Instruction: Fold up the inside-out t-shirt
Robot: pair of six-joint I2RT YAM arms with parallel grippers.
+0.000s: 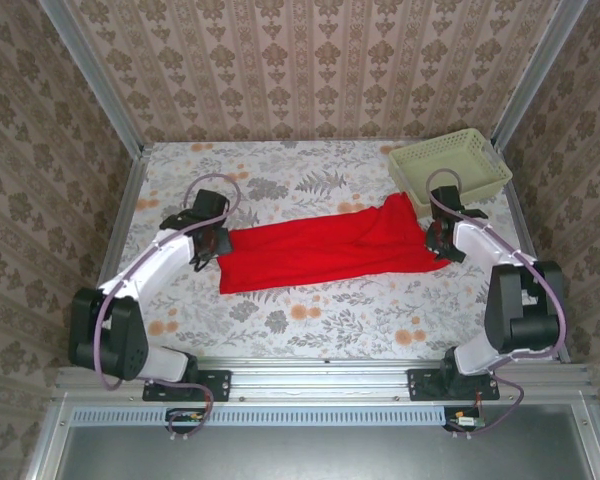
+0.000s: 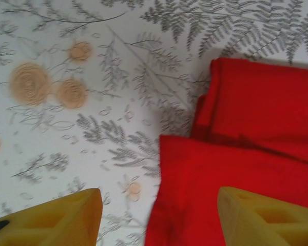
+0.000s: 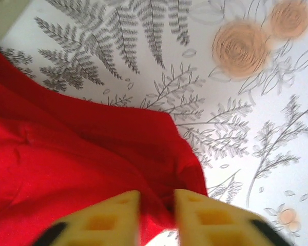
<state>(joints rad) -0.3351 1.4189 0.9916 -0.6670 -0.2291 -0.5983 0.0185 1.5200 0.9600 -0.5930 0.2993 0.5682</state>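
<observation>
I'm guessing mid-fold on the red t-shirt, centre frame: left tool sitting open, right tool can't tell; next needs gripping both ends.

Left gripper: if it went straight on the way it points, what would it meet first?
Probably the edge of the red t-shirt, which lies on the floral tablecloth about midway under the open left gripper. One side would come down on bare tablecloth instead. The height above it is unclear.
</observation>
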